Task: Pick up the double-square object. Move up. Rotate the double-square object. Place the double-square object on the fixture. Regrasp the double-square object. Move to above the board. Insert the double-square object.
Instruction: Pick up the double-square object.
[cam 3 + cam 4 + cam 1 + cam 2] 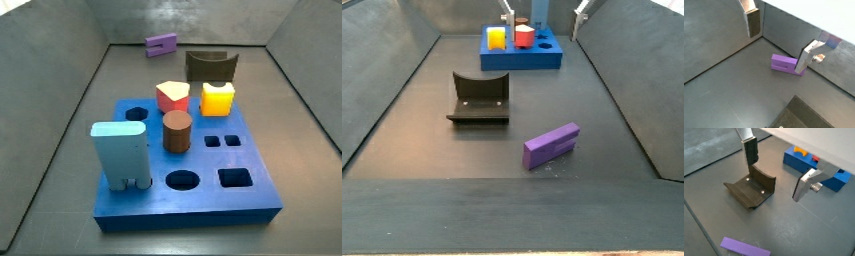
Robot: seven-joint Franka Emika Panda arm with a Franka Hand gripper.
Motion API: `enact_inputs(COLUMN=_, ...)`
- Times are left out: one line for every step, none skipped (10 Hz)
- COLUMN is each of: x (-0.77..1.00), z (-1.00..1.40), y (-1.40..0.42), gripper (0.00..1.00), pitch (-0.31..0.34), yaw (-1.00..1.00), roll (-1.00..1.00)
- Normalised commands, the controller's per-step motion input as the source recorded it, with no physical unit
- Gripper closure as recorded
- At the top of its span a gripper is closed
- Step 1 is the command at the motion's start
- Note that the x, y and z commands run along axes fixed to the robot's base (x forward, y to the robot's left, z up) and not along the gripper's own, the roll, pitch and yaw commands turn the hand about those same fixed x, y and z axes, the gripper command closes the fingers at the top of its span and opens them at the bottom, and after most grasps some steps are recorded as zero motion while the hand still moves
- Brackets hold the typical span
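A: Here, where does the double-square object (pixel 552 145) lie?

B: Flat on the grey floor (pixel 422 120), near a side wall (pixel 629 95) and close to a corner in a wrist view (pixel 162 43). Nothing touches it; open floor surrounds its other edges.

A: And the gripper (pixel 774 175)?

B: Raised above the floor, with its jaws apart and nothing between them. In both wrist views the two silver fingers (pixel 807 56) stand well separated; in a wrist view one finger (pixel 750 152) hangs over the fixture (pixel 751 190), while in a wrist view the purple piece (pixel 784 63) lies just beside a fingertip.

A: What else occupies the floor?

B: The fixture (pixel 478 98) stands between the purple piece and the board (pixel 523 52), apart from both. The board (pixel 187 160) carries a yellow cube (pixel 218 98), a red block (pixel 173 96), a brown cylinder (pixel 178 132) and a pale blue block (pixel 120 153); some holes stay open near its edge.
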Motion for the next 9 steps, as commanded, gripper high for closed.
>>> enact_inputs(x=0.00, z=-0.11, y=0.15, gripper=0.00, pitch=0.011, yaw=-0.27, roll=0.01)
enact_inputs(x=0.01, z=-0.22, y=0.25, gripper=0.00, pitch=0.069, yaw=-0.73, roll=0.00)
enact_inputs(x=0.00, z=-0.28, y=0.27, gripper=0.00, pitch=0.090, yaw=-0.72, roll=0.00)
enact_inputs(x=0.00, z=-0.31, y=0.35, gripper=0.00, pitch=0.099, yaw=-0.65, roll=0.00)
enact_inputs(x=0.00, z=-0.33, y=0.38, gripper=0.00, pitch=0.110, yaw=-0.63, roll=0.00)
enact_inputs(x=-0.02, z=-0.35, y=0.57, gripper=0.00, pitch=0.113, yaw=-0.43, roll=0.00)
enact_inputs(x=-0.07, z=-0.39, y=0.69, gripper=0.00, pitch=0.121, yaw=-0.30, roll=0.00)
enact_inputs(x=-0.06, z=-0.41, y=0.69, gripper=0.00, pitch=0.127, yaw=-0.30, roll=0.00)
enact_inputs(x=-0.01, z=-0.43, y=0.63, gripper=0.00, pitch=0.134, yaw=-0.36, roll=0.00)
